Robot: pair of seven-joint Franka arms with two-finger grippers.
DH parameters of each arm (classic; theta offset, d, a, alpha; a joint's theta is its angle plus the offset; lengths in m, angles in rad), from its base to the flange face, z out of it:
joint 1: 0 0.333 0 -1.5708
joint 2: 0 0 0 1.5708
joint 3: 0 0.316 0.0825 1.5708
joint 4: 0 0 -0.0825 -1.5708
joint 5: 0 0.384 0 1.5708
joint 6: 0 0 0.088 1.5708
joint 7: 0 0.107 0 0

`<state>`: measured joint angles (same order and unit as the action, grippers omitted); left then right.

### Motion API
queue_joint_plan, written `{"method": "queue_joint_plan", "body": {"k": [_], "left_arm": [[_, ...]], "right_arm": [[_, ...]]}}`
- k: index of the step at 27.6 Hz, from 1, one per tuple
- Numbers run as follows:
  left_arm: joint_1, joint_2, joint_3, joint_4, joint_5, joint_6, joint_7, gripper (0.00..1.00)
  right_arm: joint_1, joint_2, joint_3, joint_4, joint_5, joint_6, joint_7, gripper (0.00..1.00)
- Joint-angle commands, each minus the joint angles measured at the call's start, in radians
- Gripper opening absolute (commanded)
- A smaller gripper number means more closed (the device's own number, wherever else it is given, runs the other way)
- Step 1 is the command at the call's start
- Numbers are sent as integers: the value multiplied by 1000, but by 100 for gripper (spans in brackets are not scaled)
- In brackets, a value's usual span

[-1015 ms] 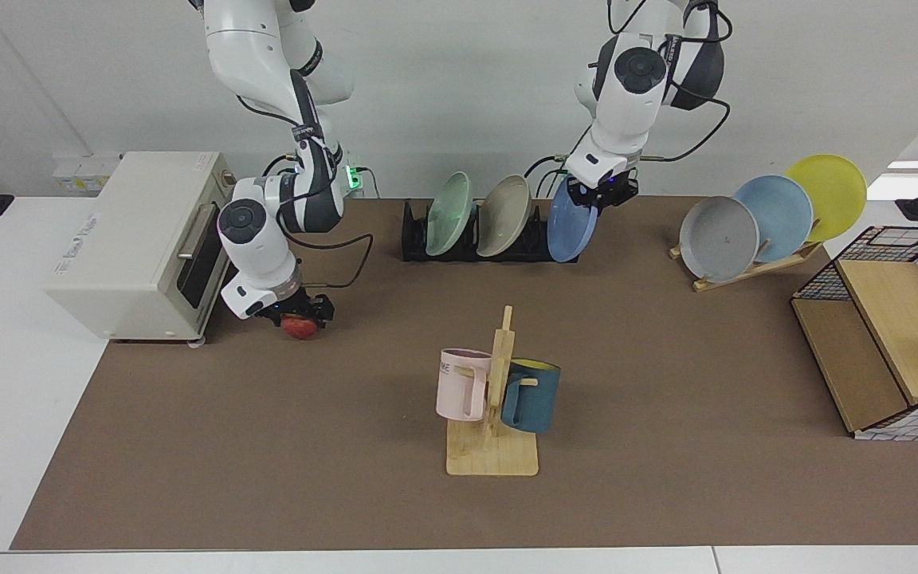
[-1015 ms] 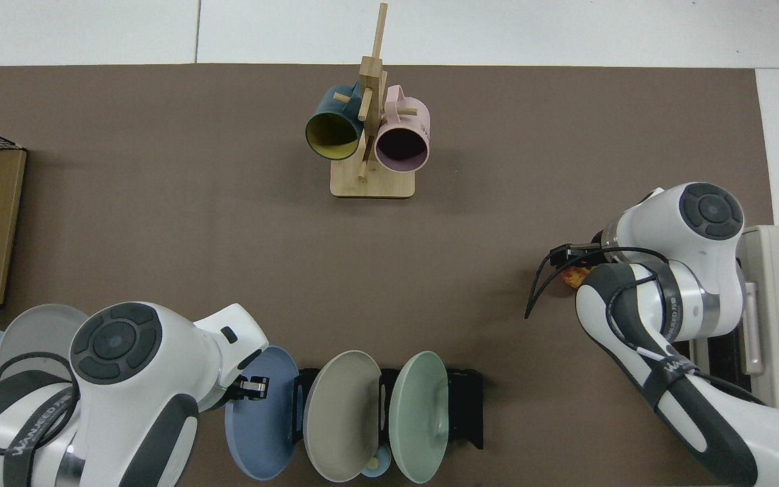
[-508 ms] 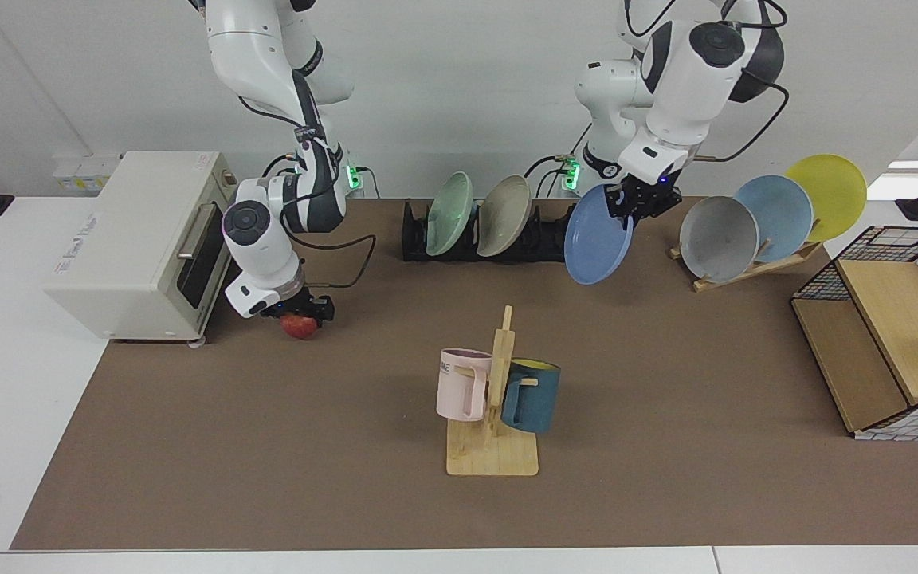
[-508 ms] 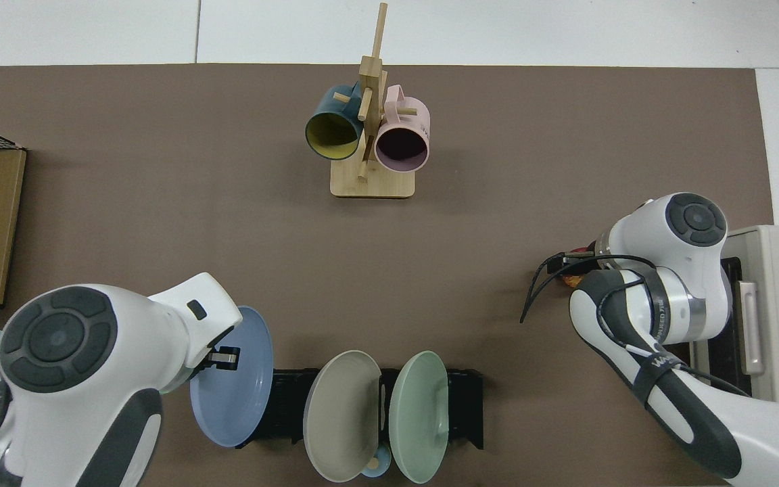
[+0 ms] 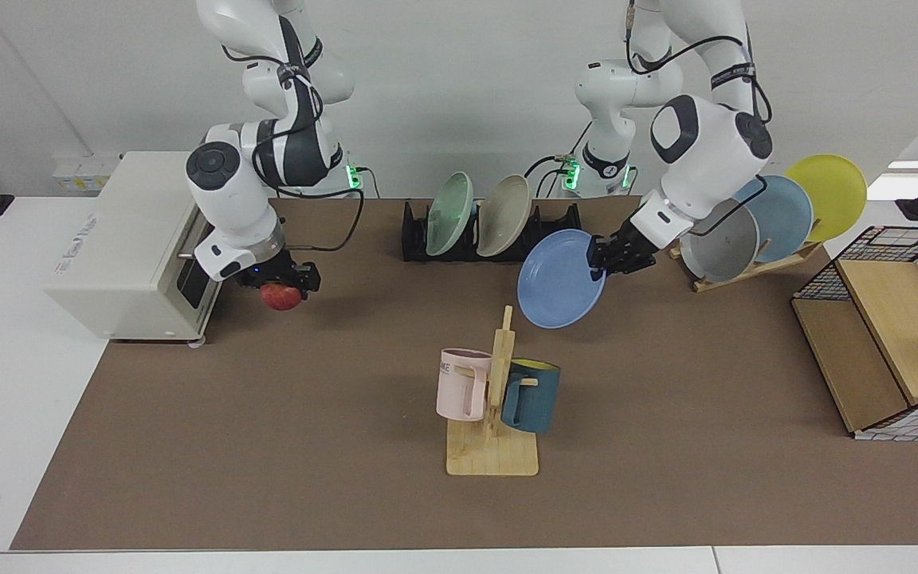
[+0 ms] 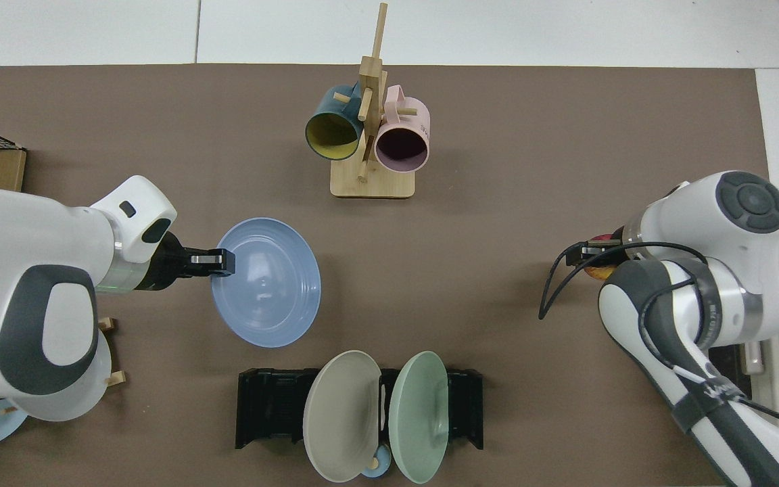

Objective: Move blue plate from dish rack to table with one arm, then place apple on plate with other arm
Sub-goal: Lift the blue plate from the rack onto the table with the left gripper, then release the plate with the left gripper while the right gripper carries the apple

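Facing view: two grips live at once, both loads airborne.
Left gripper point(image 5: 604, 257): clamped on the rim of the blue plate point(image 5: 559, 281) at the plate's 3 o'clock edge, plate tilted, face towards the camera.
Plate position: clear of the dish rack point(image 5: 491, 235), hanging in the air over the table point(image 5: 268, 446), between the rack and the mug tree point(image 5: 495, 399); from the mug tree, up at about 1 o'clock.
Top view check: plate point(image 6: 268, 283) nearly flat over bare mat, gripper point(image 6: 217, 262) biting the rim at 9 o'clock, rack point(image 6: 274, 409) down at 6 o'clock with a beige plate point(image 6: 339, 416) and a green plate point(image 6: 420, 416) in the slots.
Right gripper point(image 5: 282, 279): pinching the apple point(image 5: 280, 296) from above, apple off the mat, just in front of the toaster oven point(image 5: 132, 239).
Plate handling, as a judgement: stiff, smooth, probably light; held by one edge only, so likely to swing or slip if tipped fast; best lowered level and released only once resting on the mat.
Apple handling, as a judgement: firm, round, prone to roll; top-down pinch across the widest part looks right, release best at the plate's centre, low.
Stage: plate out but not down; apple lifted, waiting on the plate.
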<state>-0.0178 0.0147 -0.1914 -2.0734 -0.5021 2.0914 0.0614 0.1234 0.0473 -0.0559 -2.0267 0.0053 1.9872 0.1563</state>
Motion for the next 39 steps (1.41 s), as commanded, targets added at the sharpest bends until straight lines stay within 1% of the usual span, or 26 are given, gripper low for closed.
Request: {"method": "queue_joint_plan", "body": {"k": [1, 5, 11, 12, 13, 15, 16, 18, 21, 26, 29, 31, 32, 34, 36, 37, 39], "left_arm": [[-1, 97, -77, 16, -104, 133, 31, 0], [-2, 123, -123, 18, -111, 196, 28, 0], [-24, 134, -143, 13, -115, 226, 28, 0], [-30, 134, -144, 3, -115, 242, 26, 3], [-36, 133, -144, -7, -115, 257, 24, 11], [-40, 133, -144, -10, -115, 268, 6, 31], [-40, 133, -144, -10, -112, 266, -2, 39], [-42, 133, -144, -10, -110, 263, -6, 44], [-44, 133, -146, -10, -104, 257, -9, 46], [-44, 131, -149, -10, -99, 254, -18, 54], [-42, 131, -149, -7, -98, 254, -28, 69], [-40, 122, -146, -2, -90, 251, -41, 84], [-39, 114, -145, 1, -72, 248, -51, 91], [-36, 97, -138, 9, -6, 225, -80, 93], [-27, 70, -134, 38, 87, 159, -123, 96], [-25, 61, -132, 55, 132, 115, -138, 99], [-21, 38, -115, 93, 216, 14, -158, 99]], "right_arm": [[-13, -55, 5, 69, -8, -129, 14, 0], [-13, -99, 5, 88, -18, -182, 14, 0], [-11, -110, 10, 83, -18, -186, 16, 0], [-11, -112, 10, 83, -18, -186, 16, 0], [-11, -112, 11, 83, -18, -186, 16, 0], [-11, -112, 11, 82, -18, -185, 14, 0], [-11, -112, 11, 82, -18, -185, 14, 0], [-11, -112, 11, 82, -18, -183, 14, 0], [-11, -112, 13, 77, -18, -182, 16, 0], [-2, -113, 15, 66, -18, -174, 17, 0], [8, -112, 16, 57, -16, -168, 25, 0], [33, -107, 16, 54, -16, -160, 26, 0], [44, -104, 16, 53, -16, -153, 29, 0], [61, -98, 16, 43, -16, -128, 31, 0], [73, -90, 16, 31, -15, -91, 32, 0], [79, -86, 16, 26, -13, -75, 34, 0], [96, -75, 16, 25, -11, -53, 46, 0]]}}
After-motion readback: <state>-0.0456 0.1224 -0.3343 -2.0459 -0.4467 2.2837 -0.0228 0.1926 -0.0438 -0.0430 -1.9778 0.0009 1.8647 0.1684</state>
